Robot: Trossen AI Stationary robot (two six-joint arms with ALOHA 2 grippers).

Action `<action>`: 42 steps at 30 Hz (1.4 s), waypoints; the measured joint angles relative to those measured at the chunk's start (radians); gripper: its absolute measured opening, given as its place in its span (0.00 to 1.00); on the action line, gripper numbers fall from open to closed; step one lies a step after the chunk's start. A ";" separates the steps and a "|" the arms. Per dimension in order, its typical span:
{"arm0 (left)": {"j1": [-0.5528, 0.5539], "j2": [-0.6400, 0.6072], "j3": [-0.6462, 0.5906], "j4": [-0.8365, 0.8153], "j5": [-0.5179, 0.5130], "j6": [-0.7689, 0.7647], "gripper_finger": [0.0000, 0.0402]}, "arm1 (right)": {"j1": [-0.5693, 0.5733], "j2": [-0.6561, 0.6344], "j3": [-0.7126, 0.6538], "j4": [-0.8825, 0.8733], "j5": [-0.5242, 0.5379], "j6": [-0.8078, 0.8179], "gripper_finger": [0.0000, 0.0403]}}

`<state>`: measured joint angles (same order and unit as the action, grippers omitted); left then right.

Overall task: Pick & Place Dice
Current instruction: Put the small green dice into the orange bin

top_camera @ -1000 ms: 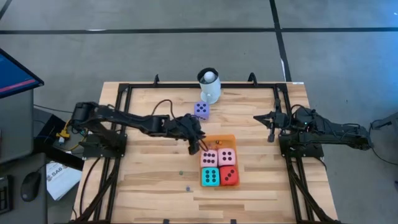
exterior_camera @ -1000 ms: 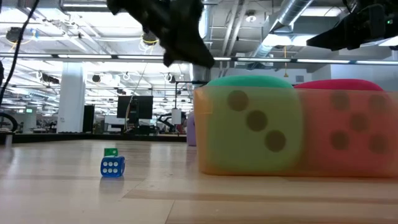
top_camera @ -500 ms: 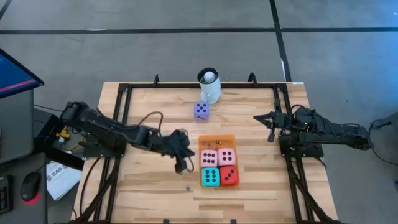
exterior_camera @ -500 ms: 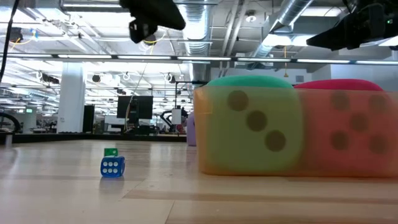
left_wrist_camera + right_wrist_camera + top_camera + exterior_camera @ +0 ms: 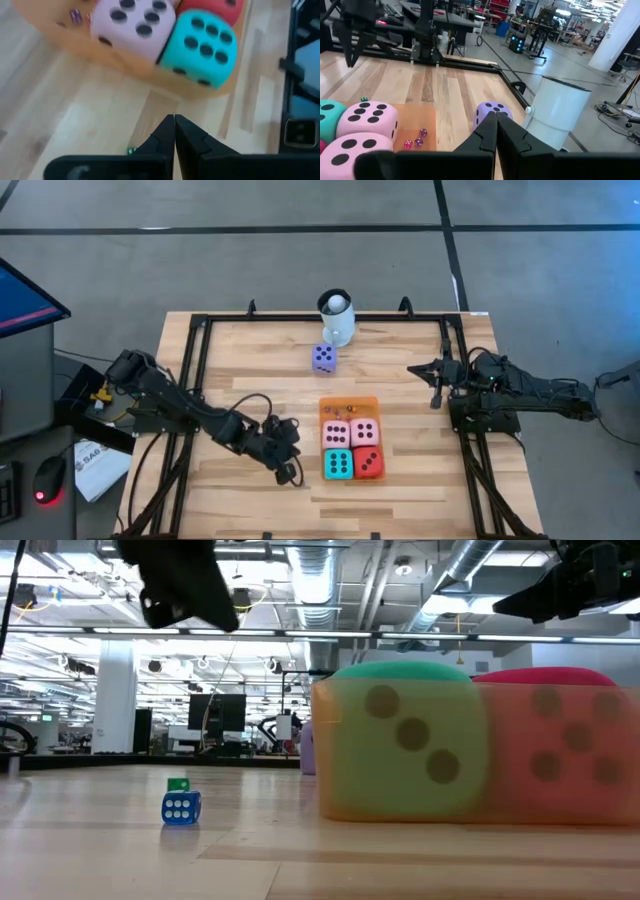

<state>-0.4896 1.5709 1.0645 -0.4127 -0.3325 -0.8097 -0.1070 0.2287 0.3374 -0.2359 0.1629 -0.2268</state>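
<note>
Our left gripper [image 5: 288,473] hangs with jaws together and empty, low over the table's near part, just left of the tray [image 5: 349,403]. Four big dice [image 5: 351,448] sit in that tray; the purple die [image 5: 323,358] lies apart, near the mug [image 5: 336,318]. Tiny dice [image 5: 181,806] lie loose on the wood below us. They could skid or get knocked if we descend shut. Our right gripper [image 5: 436,387] waits shut at the right edge.

Two matte black jointed arms with trailing black cables.
</note>
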 joint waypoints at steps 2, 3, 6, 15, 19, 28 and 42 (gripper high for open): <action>-0.006 0.016 0.000 -0.025 0.001 -0.003 0.00 | 0.000 0.000 0.000 0.000 -0.001 0.000 0.00; -0.006 0.025 0.000 -0.032 0.003 -0.011 0.00 | 0.000 0.000 0.000 -0.004 -0.001 0.000 0.00; -0.005 0.043 0.000 -0.071 0.005 -0.060 0.00 | 0.000 0.000 0.000 -0.009 -0.001 0.000 0.00; 0.002 0.051 0.000 -0.130 0.005 -0.187 0.00 | 0.000 0.000 0.000 -0.015 -0.001 -0.006 0.00; 0.002 0.051 0.000 -0.127 0.004 -0.194 0.01 | 0.000 0.000 0.000 -0.015 -0.001 -0.009 0.00; 0.002 0.051 0.000 -0.126 0.004 -0.194 0.24 | 0.000 0.000 0.000 -0.015 -0.001 -0.009 0.00; -0.001 0.050 0.000 -0.117 0.004 -0.192 0.71 | 0.000 0.000 0.000 -0.014 -0.001 -0.009 0.00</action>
<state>-0.4904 1.6211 1.0645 -0.5295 -0.3290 -1.0016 -0.1072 0.2287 0.3374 -0.2501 0.1619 -0.2356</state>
